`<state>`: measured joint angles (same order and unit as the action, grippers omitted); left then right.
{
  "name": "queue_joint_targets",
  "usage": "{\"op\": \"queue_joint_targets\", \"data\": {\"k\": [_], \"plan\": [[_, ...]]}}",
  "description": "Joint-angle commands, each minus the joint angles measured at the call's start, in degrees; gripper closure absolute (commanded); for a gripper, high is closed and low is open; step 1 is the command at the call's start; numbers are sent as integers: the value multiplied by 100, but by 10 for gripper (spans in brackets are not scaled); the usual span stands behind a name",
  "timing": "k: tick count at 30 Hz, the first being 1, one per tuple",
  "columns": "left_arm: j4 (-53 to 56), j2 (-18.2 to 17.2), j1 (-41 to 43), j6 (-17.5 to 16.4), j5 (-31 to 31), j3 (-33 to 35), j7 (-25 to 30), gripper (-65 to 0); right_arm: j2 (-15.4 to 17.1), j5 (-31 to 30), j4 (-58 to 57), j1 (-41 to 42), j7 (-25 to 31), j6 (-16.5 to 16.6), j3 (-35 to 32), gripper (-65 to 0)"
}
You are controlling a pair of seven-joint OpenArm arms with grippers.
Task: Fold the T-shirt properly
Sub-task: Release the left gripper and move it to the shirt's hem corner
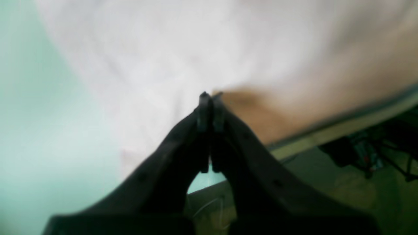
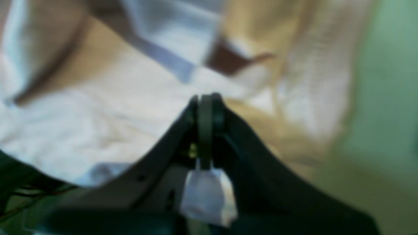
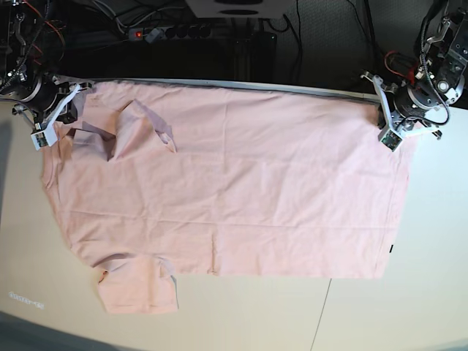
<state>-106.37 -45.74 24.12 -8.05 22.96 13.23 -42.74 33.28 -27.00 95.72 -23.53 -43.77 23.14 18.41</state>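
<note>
The T-shirt [image 3: 227, 183] lies spread across the table [image 3: 409, 292], one sleeve at the lower left. At far upper right, my left gripper [image 3: 388, 139] pinches its corner; at far upper left, my right gripper [image 3: 41, 135] clamps its edge.

Both wrist views are smeared with blur. Upper left of the base view, the T-shirt's other sleeve bunches, hiding any label.
</note>
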Motion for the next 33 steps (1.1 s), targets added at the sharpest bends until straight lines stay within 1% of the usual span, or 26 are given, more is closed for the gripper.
{"op": "queue_joint_targets", "data": {"k": [1, 4, 7, 9, 10, 12, 14, 16, 18, 20, 23, 25, 28, 29, 31, 33], "plan": [[-79, -81, -15, -55, 13, -76, 107, 0, 136, -68, 70, 17, 118, 22, 61, 0], [-79, -79, -48, -52, 13, -133, 225, 0, 151, -72, 72, 20, 133, 22, 61, 0], [-83, -81, -256, -52, 11, -133, 243, -79, 151, -151, 70, 17, 133, 24, 61, 0], [-83, -81, -483, 4, 4, -192, 247, -107, 151, -149, 70, 17, 131, 24, 61, 0], [-83, -81, -629, 109, 4, -269, 254, -107, 149, -149, 70, 17, 129, 24, 61, 0], [-81, -81, -940, 498, -48, -481, 291, -107, 149, -149, 70, 17, 129, 26, 61, 0], [-48, -81, -1303, 791, -199, -706, 385, -107, 149, -149, 70, 17, 129, 26, 61, 0], [133, -81, -1705, 951, -197, -850, 542, -110, 146, -149, 70, 15, 125, 26, 61, 0], [520, -76, -2188, 944, -92, -855, 660, -116, 149, -146, 70, 17, 109, 28, 61, 0], [1058, -63, -2647, 750, 212, -852, 872, -117, 146, -146, 70, 17, 111, 28, 61, 0], [2122, 17, -3318, 149, 619, -831, 1502, -125, 146, -149, 70, 17, 116, 28, 61, 0], [2940, 46, -3766, -201, 977, -691, 1928, -156, 146, -146, 70, 15, 111, 28, 61, 0], [4212, 138, -4400, -772, 1080, -306, 2570, -192, 146, -149, 70, 15, 114, 28, 61, 0], [4607, 170, -4605, -872, 1093, -107, 2769, -201, 146, -149, 70, 15, 114, 28, 61, 0], [5359, 310, -4983, -870, 1119, 273, 3080, -203, 149, -146, 68, 17, 116, 28, 61, 0], [6063, 516, -5357, -870, 1394, 605, 3062, -203, 146, -149, 70, 17, 114, 28, 61, 0]]}}
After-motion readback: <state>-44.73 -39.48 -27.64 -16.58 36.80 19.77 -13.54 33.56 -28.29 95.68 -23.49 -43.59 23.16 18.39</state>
